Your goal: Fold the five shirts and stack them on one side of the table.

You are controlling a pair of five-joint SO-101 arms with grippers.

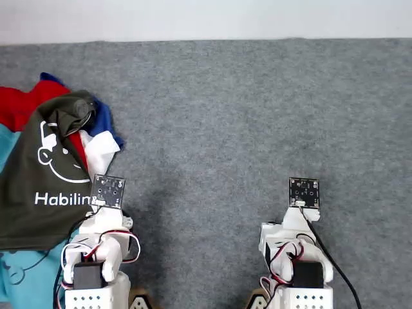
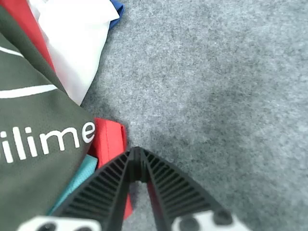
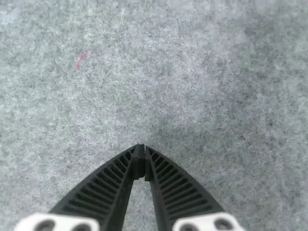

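Note:
A loose heap of shirts lies at the table's left edge: a dark olive shirt (image 1: 38, 187) with white print on top, a red one (image 1: 26, 106), a blue one (image 1: 103, 122), a white one (image 1: 100, 151) and a teal one (image 1: 26, 277) under them. My left gripper (image 2: 139, 156) is shut and empty, its tips over the grey felt beside the olive shirt (image 2: 33, 159), the red shirt (image 2: 109, 139) and the white shirt (image 2: 77, 43). My right gripper (image 3: 140, 153) is shut on nothing above bare felt. Both arms sit folded back at the near edge, left arm (image 1: 103, 248) and right arm (image 1: 297, 248).
Grey felt (image 1: 257, 129) covers the table from the heap to the right edge. A small red thread (image 3: 81, 59) lies on the felt ahead of the right gripper. A pale wall (image 1: 206, 19) runs along the far edge.

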